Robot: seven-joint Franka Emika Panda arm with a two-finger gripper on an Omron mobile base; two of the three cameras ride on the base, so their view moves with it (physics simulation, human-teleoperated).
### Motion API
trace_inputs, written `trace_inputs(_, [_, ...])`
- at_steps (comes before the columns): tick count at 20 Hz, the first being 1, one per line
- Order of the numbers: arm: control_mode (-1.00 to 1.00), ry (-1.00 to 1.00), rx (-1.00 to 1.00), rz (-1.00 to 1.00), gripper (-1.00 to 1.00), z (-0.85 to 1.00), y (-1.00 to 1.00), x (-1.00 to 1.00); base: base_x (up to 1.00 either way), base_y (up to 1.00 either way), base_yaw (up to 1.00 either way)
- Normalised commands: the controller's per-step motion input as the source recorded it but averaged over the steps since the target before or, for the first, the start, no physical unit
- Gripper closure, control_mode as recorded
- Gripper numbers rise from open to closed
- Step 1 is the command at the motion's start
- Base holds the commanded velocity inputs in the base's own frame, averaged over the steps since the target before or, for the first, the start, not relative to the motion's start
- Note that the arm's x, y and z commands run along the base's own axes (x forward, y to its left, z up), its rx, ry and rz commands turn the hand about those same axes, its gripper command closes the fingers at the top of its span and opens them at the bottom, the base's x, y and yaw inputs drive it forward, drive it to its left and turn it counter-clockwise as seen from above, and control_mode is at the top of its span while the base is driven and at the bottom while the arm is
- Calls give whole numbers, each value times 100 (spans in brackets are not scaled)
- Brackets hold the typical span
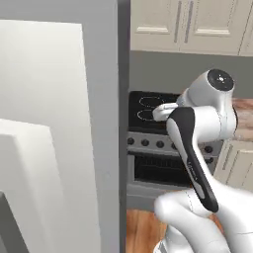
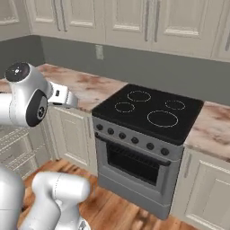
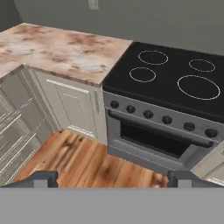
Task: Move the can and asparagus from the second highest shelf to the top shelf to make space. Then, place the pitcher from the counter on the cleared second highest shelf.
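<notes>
Pincer [image 3: 113, 178] jaws stand wide apart with nothing between them; in the hand view its two dark fingertips [image 3: 43, 177] rise at the bottom, one at each side, above a wooden floor [image 3: 83, 159]. That view looks down at a grey oven [image 3: 157, 140] with a black cooktop [image 3: 175, 78], a row of dark knobs [image 3: 148, 113] along its front, and a dark window in its door. Just left of the cooktop lies the mottled reddish-brown and beige counter [image 3: 61, 50], bare on the stretch that shows, over cream cabinet doors [image 3: 74, 107]. At the left edge of the hand view drawer fronts [image 3: 13, 144] show, grey and slanted.

From the right base view the white arm [image 2: 27, 96] stands at the left, its hand reaching toward the counter's near edge beside the oven. Cream upper cabinets [image 2: 134, 22] hang above a grey wall [image 2: 148, 63].

From the left base view a tall white panel [image 1: 49, 138] takes up the left half, and the arm rises in front of the oven. Can, asparagus, pitcher and the fridge shelves cannot be made out.
</notes>
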Motion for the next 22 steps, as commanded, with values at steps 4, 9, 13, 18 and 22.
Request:
trace_inputs(4, [100, 0, 0, 0, -100, 0, 0, 0, 58, 73, 51])
trace_inputs(9, [100, 0, 0, 0, -100, 0, 0, 0, 43, 49, 59])
trace_inputs(13, [100, 0, 0, 0, -100, 0, 0, 0, 48, 9, 61])
trace_inputs(18, [100, 0, 0, 0, -100, 0, 0, 0, 35, -6, 52])
trace_inputs(22, [100, 0, 0, 0, -100, 0, 0, 0, 15, -21, 46])
